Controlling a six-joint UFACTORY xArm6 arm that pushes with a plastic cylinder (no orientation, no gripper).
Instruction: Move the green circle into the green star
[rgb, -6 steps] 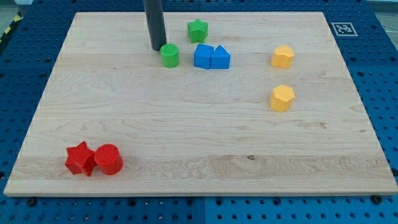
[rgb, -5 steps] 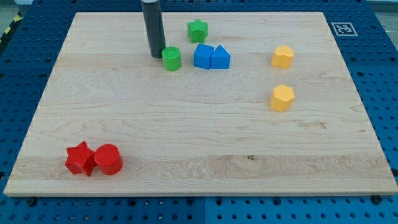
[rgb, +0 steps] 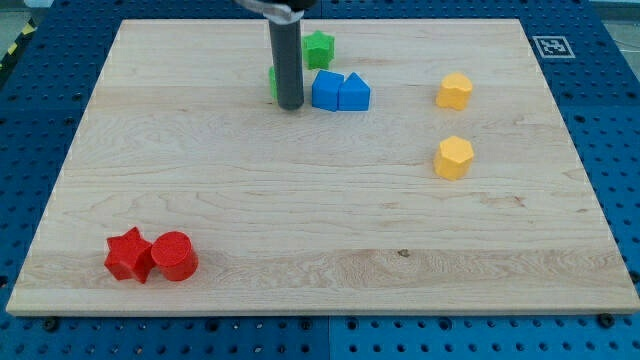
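Note:
The green star (rgb: 319, 47) sits near the view's top, just right of my rod. The green circle (rgb: 272, 82) is almost wholly hidden behind the rod; only a thin green sliver shows at the rod's left edge. My tip (rgb: 290, 105) rests on the board just below the green circle, between it and the blue blocks. The circle lies down and to the left of the star, apart from it.
A blue cube (rgb: 326, 90) and a blue triangular block (rgb: 353, 93) touch each other right of my tip. Two yellow blocks (rgb: 455, 91) (rgb: 454, 157) stand at the right. A red star (rgb: 129, 254) and red cylinder (rgb: 174, 255) sit at bottom left.
My rod has moved right and slightly down, from the green circle's left side to in front of it. The circle now shows only as a sliver.

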